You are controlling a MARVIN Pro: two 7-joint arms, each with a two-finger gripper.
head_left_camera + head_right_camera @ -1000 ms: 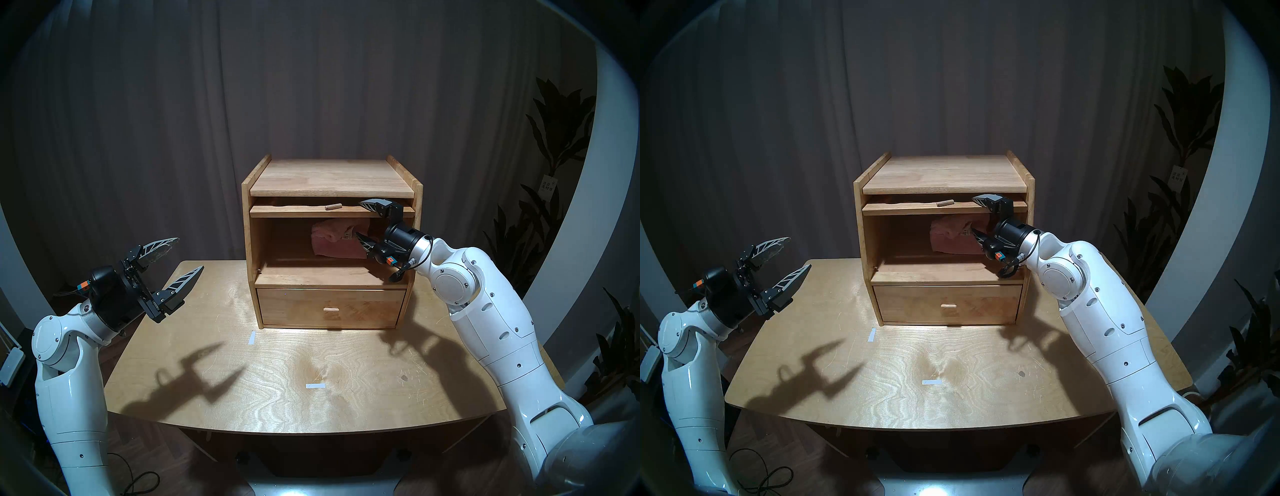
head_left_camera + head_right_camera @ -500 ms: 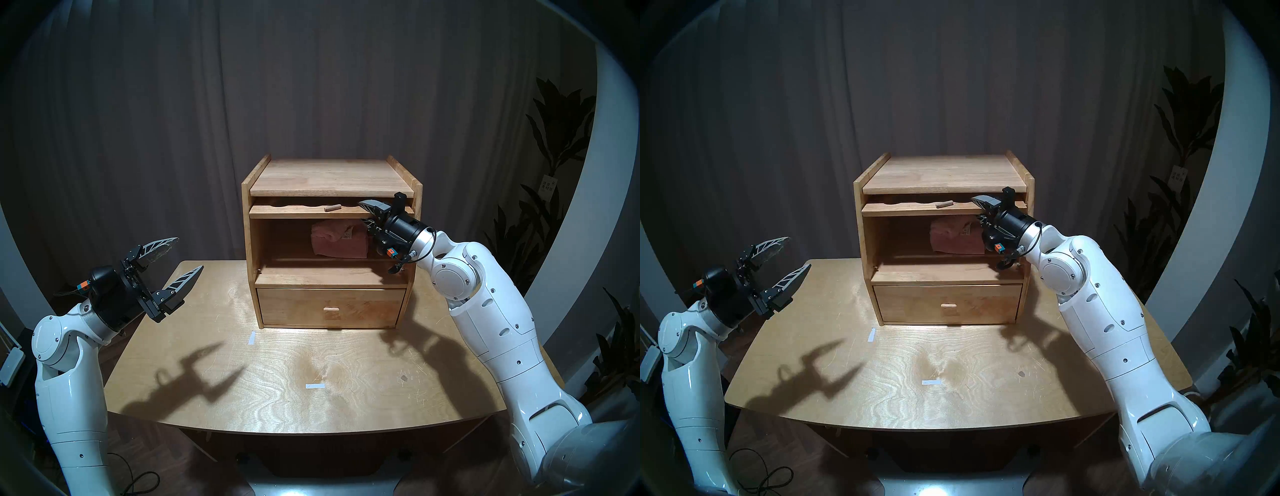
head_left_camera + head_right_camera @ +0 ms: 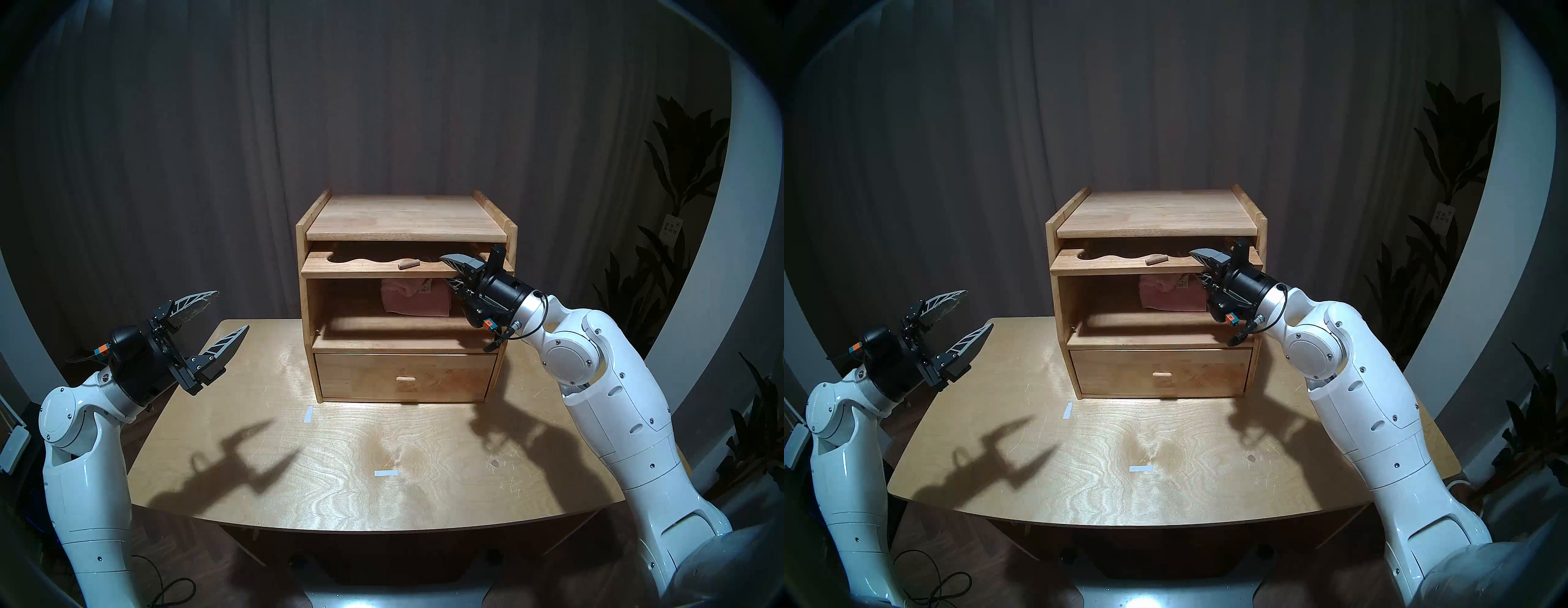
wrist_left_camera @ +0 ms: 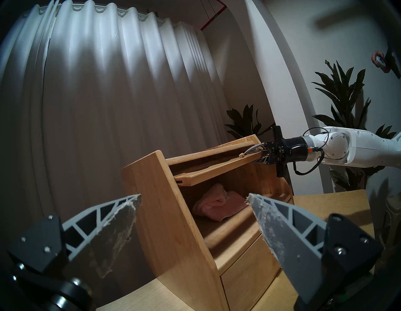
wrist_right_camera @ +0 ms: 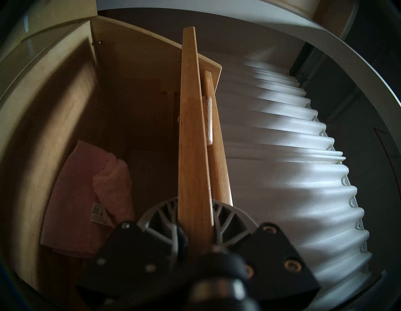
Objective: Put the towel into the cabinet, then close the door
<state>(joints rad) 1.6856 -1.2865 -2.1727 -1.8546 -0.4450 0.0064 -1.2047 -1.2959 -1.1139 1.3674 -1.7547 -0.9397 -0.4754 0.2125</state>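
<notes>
The right gripper (image 3: 450, 271) has drawn the door (image 3: 365, 268) outward.

No legible text. The towel (image 5: 73, 195) carries a white tag (image 5: 99, 214) with a printed code, too small to read.

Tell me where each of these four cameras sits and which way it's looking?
Head stereo left: on the robot's head, looking down at the table and cabinet; both arms show.
Head stereo right: beside it, nearly the same picture.
Left wrist: behind the open left gripper, facing the cabinet from its side; both of its fingers show.
Right wrist: behind the right gripper, turned sideways, shut on the door; its fingers straddle the panel's edge.
Shared: all four show the towel inside the cabinet.
</notes>
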